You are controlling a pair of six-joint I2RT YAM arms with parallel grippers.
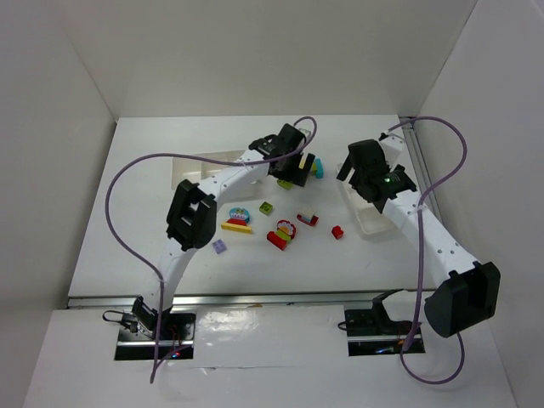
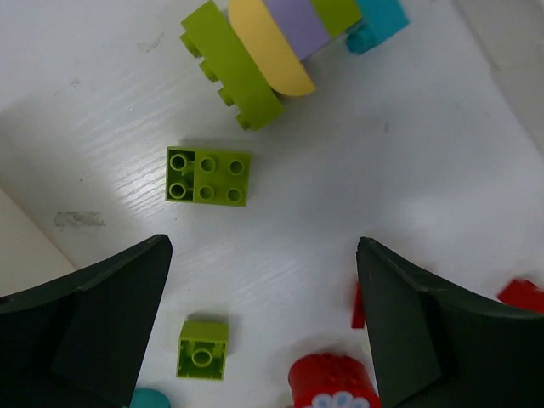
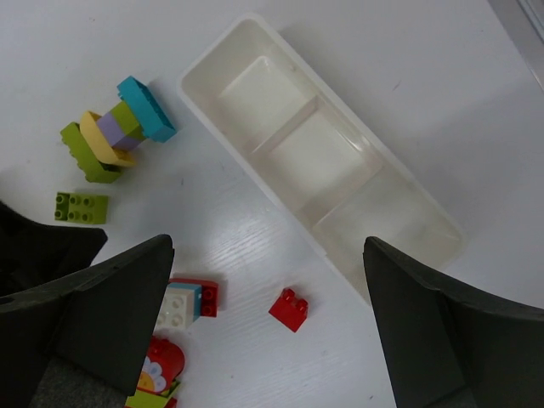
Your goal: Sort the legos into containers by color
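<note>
Both grippers are open, empty and above the table. My left gripper (image 1: 295,172) (image 2: 263,255) hovers over a flat lime green brick (image 2: 208,177) and a small lime brick (image 2: 202,349) (image 1: 266,206). A stack of lime, yellow, purple and cyan legos (image 2: 280,47) (image 3: 115,127) lies just beyond. My right gripper (image 1: 367,177) (image 3: 268,255) hangs above a small red brick (image 3: 289,308) (image 1: 337,231), next to the narrow white tray (image 3: 323,157) (image 1: 371,219), whose compartments are empty. The wide tray (image 1: 197,166) lies at the left, partly hidden by my left arm.
On the table in front of the grippers lie a red arched piece (image 1: 283,234), a red, white and cyan brick (image 3: 187,302), a yellow-based stack (image 1: 238,223) and a purple brick (image 1: 220,246). White walls enclose the table.
</note>
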